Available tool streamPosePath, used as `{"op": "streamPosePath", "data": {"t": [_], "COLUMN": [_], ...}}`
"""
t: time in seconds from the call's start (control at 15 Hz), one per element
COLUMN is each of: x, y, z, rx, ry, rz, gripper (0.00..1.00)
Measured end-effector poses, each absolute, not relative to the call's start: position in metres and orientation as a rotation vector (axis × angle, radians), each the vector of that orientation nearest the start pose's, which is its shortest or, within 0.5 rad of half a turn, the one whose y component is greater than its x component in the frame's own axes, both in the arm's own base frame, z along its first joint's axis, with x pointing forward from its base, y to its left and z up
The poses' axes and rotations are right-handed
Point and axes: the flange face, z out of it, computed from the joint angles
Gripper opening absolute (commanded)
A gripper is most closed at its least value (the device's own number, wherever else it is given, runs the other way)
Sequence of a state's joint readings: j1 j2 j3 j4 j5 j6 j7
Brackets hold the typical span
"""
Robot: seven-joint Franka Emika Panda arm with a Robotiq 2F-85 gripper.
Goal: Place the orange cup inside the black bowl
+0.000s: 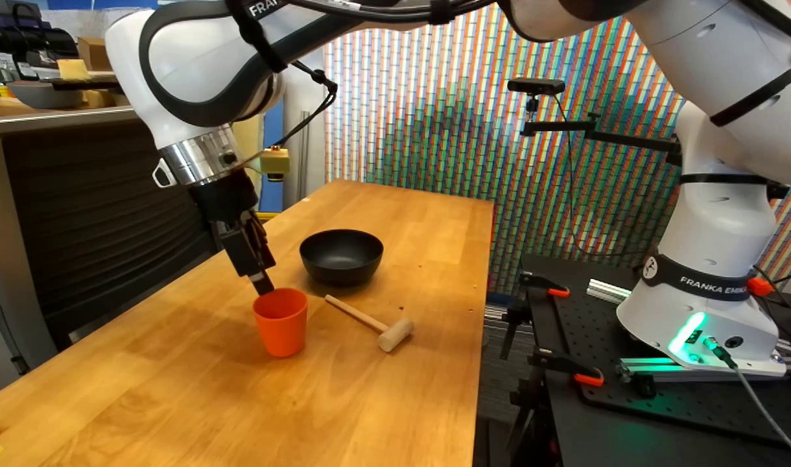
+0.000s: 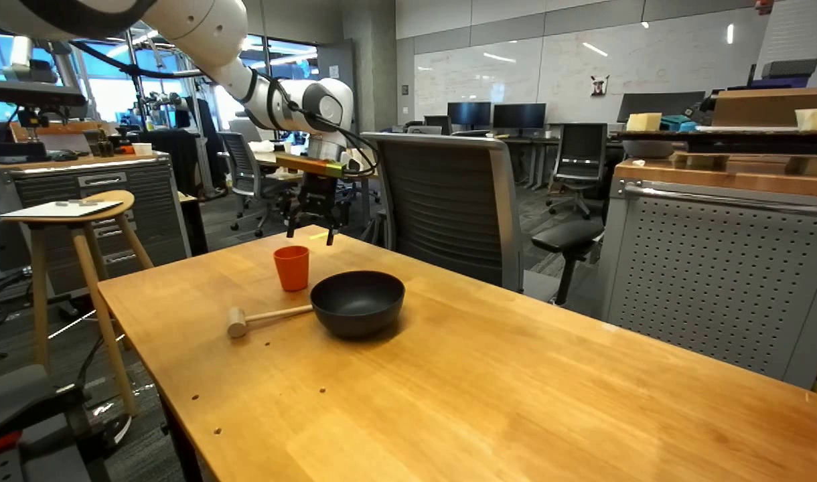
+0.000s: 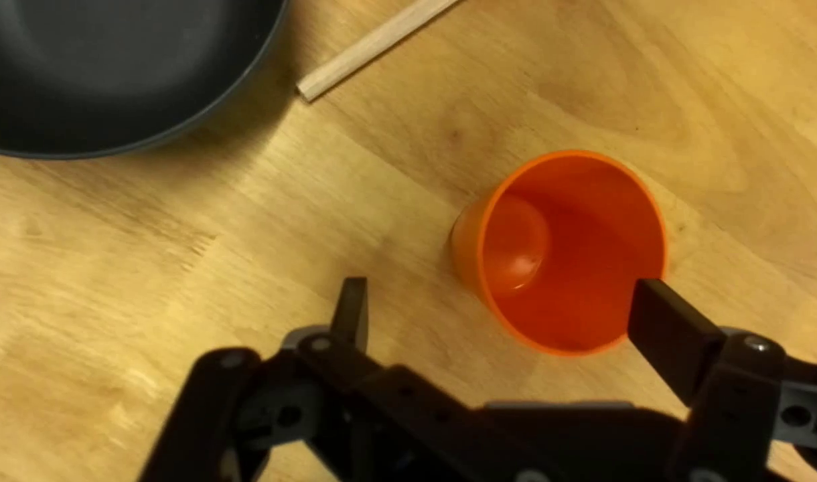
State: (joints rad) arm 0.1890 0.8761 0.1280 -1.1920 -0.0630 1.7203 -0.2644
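Note:
The orange cup [image 1: 282, 334] stands upright on the wooden table, and it shows in an exterior view [image 2: 292, 271] and in the wrist view [image 3: 576, 254] with its open mouth up. The black bowl [image 1: 341, 269] stands upright beside it, apart from the cup; it also shows in an exterior view [image 2: 358, 320] and partly at the top left of the wrist view [image 3: 120, 114]. My gripper [image 2: 310, 238] is open and empty above the table near the cup. In the wrist view the gripper [image 3: 502, 288] has its right finger overlapping the cup's rim and its left finger over bare wood.
A wooden mallet [image 1: 395, 334] lies near the cup and bowl, its handle end [image 3: 321, 84] close to the bowl. A chair [image 2: 449, 207] stands against the table's edge [image 2: 515, 304]. The robot's base [image 1: 700, 311] stands on a separate black bench.

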Motion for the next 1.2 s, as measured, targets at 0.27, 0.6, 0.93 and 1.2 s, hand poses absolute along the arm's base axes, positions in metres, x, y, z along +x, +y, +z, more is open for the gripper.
{"op": "streamPosePath", "data": {"t": [0.27, 0.6, 0.93, 1.2], "x": [0.701, 0.699, 0.698, 0.696], "y": [0.181, 0.173, 0.189, 0.196], "z": [0.224, 0.211, 0.208, 0.203], "rx": [-2.928, -2.888, -2.852, -2.846], "ry": [-0.813, -0.784, -0.803, -0.818], "rz": [0.658, 0.815, 0.829, 0.828], "gripper": [1.0, 1.0, 1.0, 1.0]}}
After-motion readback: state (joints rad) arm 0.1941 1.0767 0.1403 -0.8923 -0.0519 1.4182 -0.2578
